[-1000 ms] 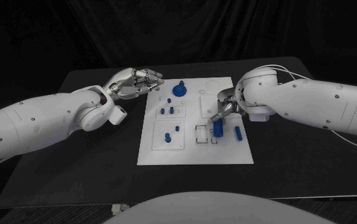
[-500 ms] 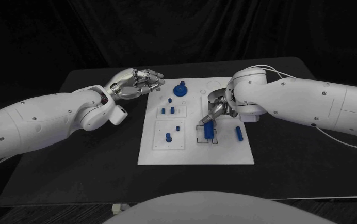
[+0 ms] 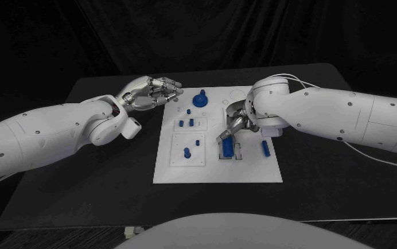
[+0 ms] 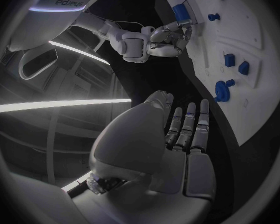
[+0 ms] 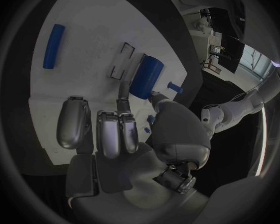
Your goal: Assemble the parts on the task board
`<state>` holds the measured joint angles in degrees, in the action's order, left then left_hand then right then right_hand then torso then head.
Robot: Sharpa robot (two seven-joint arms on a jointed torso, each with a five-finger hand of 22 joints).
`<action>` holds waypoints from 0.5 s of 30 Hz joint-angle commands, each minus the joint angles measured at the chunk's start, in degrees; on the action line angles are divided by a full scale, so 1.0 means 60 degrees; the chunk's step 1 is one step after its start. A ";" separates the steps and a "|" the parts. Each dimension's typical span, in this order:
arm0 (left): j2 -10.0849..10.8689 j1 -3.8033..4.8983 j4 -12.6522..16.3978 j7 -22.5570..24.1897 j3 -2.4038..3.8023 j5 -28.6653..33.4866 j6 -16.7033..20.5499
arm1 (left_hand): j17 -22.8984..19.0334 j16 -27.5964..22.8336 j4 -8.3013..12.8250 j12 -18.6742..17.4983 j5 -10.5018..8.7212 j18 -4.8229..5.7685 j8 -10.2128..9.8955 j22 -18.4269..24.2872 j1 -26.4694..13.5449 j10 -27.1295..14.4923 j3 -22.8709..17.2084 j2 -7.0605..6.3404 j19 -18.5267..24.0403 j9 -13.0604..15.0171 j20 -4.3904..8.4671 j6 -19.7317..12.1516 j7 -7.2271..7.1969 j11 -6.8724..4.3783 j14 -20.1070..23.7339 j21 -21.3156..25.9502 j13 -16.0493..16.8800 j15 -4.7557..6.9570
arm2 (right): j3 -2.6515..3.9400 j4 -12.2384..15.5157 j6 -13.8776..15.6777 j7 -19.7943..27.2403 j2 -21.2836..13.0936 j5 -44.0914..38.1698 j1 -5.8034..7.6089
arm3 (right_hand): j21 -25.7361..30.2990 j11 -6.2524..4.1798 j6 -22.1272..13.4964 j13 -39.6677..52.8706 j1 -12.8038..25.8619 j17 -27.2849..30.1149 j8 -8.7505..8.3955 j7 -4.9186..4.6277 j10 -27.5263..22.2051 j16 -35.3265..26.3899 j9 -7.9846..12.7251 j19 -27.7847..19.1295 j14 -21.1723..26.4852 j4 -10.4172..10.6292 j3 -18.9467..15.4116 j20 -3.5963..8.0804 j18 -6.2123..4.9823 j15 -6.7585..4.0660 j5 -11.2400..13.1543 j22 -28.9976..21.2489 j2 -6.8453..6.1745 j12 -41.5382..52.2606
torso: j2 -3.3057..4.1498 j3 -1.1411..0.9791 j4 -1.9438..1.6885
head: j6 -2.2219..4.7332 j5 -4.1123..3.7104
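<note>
Your right hand [image 3: 236, 124] is pinching the short, thick blue plastic cylinder [image 5: 146, 76] over the clear-walled slot on the white task board [image 3: 248, 171]. It's looking rigid, light and slick, so you're gripping its upper end. Your left hand [image 3: 151, 93] is hovering curled, holding nothing.

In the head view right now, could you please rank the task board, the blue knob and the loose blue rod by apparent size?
1. Task board, by far the largest.
2. Blue knob.
3. Loose blue rod, close to the knob in size, so their order is unsure.
</note>
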<state>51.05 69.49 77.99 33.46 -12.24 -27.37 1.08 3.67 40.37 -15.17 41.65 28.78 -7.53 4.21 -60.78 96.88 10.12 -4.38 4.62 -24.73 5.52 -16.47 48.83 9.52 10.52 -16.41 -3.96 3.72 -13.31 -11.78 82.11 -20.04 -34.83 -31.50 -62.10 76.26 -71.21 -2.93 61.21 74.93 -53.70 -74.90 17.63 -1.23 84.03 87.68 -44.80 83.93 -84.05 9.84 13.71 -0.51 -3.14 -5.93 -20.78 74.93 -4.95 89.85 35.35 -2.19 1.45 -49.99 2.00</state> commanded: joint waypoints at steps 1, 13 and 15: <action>-0.0029 -0.0014 0.0012 0.0083 0.0010 0.0085 -0.0122 | -0.0007 0.0054 0.0011 0.0028 0.0051 0.0116 0.0057 -0.0016 0.0111 -0.0026 -0.0047 -0.0009 0.0048 0.0011 0.0010 -0.0004 0.0051 0.0065 -0.0005 -0.0064 -0.0011 -0.0050 | 0.0005 0.0007 -0.0191 -0.0006 0.0024 0.0055 -0.0058 | 0.0052 0.0043 -0.0080 0.2512 0.0033 -0.1662 -0.0069 -0.0019 0.0996 -0.0044 -0.0016 0.0111 -0.0802 0.0008 -0.0047 0.0032 -0.0136 -0.0015 0.0111 0.1480 0.0005 0.0025 | -0.0003 -0.0002 0.0012 | -0.0001 0.0033; -0.0031 -0.0015 0.0012 0.0054 0.0010 0.0085 -0.0151 | -0.0007 0.0055 0.0018 0.0027 0.0057 0.0121 0.0055 -0.0019 0.0121 -0.0027 -0.0057 -0.0006 0.0050 0.0011 0.0010 -0.0008 0.0052 0.0068 -0.0005 -0.0064 -0.0011 -0.0056 | 0.0005 0.0019 -0.0361 -0.0162 0.0060 0.0055 -0.0131 | 0.0176 0.0088 -0.0098 0.2512 0.0291 -0.1582 -0.0292 -0.0070 0.0996 -0.0093 -0.0027 0.0106 -0.0787 0.0205 -0.0274 -0.0006 -0.0153 0.0023 0.1206 0.1466 -0.0022 0.0025 | 0.0000 -0.0003 0.0011 | -0.0001 0.0043; -0.0034 -0.0015 0.0011 0.0049 0.0010 0.0085 -0.0158 | -0.0007 0.0055 0.0018 0.0027 0.0057 0.0121 0.0055 -0.0019 0.0121 -0.0027 -0.0057 -0.0006 0.0050 0.0011 0.0010 -0.0008 0.0052 0.0068 -0.0005 -0.0064 -0.0011 -0.0056 | 0.0004 0.0024 -0.0381 -0.0196 0.0061 0.0055 -0.0134 | 0.0211 0.0097 -0.0107 0.2512 0.0324 -0.1554 -0.0339 -0.0080 0.0996 -0.0109 -0.0025 0.0104 -0.0781 0.0256 -0.0330 -0.0013 -0.0158 0.0030 0.1397 0.1460 -0.0024 0.0025 | -0.0002 -0.0004 0.0010 | -0.0001 0.0045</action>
<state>50.97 69.48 77.98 33.28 -12.24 -27.37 0.79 3.67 40.37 -15.17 41.65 28.78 -7.53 4.21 -60.83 96.88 10.12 -4.38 4.62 -24.73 5.51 -16.47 48.83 9.52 10.52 -16.40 -3.96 3.72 -13.30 -11.72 82.00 -20.81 -35.15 -31.26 -62.05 75.72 -70.11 -2.82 60.81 74.92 -52.23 -74.90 15.63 -1.62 83.91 87.19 -45.01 83.93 -84.05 11.58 11.98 -0.51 -3.14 -5.93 -12.43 74.94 -5.20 89.85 35.33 -2.20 1.52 -49.99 2.23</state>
